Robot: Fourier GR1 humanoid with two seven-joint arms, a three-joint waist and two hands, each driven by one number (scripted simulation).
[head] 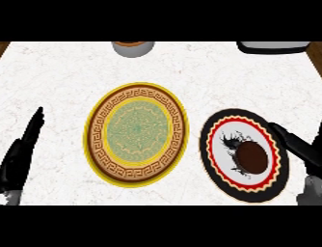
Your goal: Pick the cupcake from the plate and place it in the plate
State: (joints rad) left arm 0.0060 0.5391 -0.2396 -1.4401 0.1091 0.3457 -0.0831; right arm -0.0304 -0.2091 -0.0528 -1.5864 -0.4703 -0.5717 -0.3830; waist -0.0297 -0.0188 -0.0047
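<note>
Cupcake (251, 157) sits upright, top up, on black-rimmed plate (218, 126).

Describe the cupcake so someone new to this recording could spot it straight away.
On the white marble counter lie two plates. Go to the right one, the black-rimmed plate beside the right hand. The cupcake is the dark brown round lump on it; the yellow plate in the middle carries nothing.

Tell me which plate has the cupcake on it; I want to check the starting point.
The black-rimmed plate with the white centre, beside the right hand, holds the brown cupcake. The yellow-rimmed patterned plate in the middle holds nothing.
</note>
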